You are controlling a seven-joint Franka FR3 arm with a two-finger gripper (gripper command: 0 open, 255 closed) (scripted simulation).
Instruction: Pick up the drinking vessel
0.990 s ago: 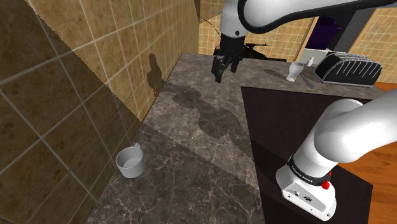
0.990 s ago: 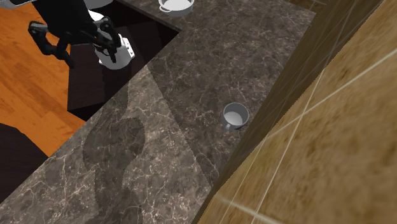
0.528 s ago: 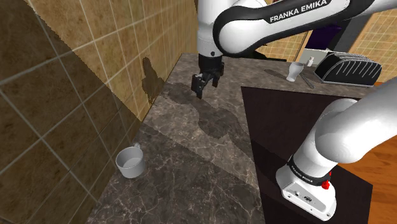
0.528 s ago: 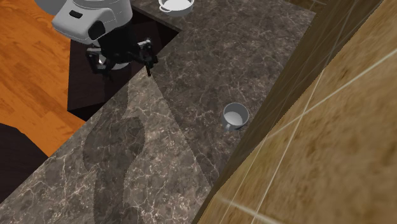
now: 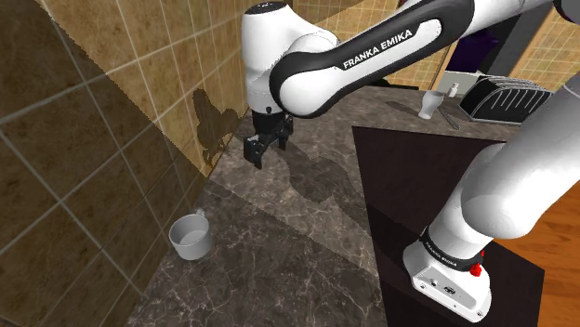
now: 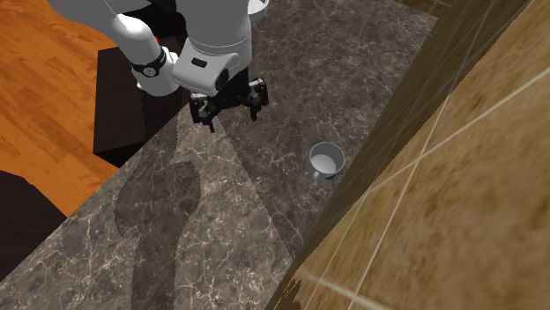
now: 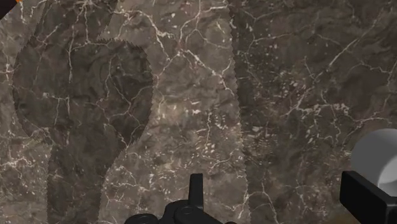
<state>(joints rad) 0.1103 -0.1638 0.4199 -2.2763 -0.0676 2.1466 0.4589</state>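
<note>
Light grey handled mug (image 5: 191,236) sits on dark marble counter (image 5: 279,251) against tan tiled wall (image 5: 112,102), well apart from black gripper (image 5: 254,152) hovering with fingers spread, white goblet (image 5: 429,104) far behind.

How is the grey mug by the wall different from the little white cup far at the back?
The grey mug is squat with a side handle; the white footed cup narrows to a foot, with no handle visible. The mug stands by the tiled wall; the cup stands near the black rack. Both stand upright.
</note>
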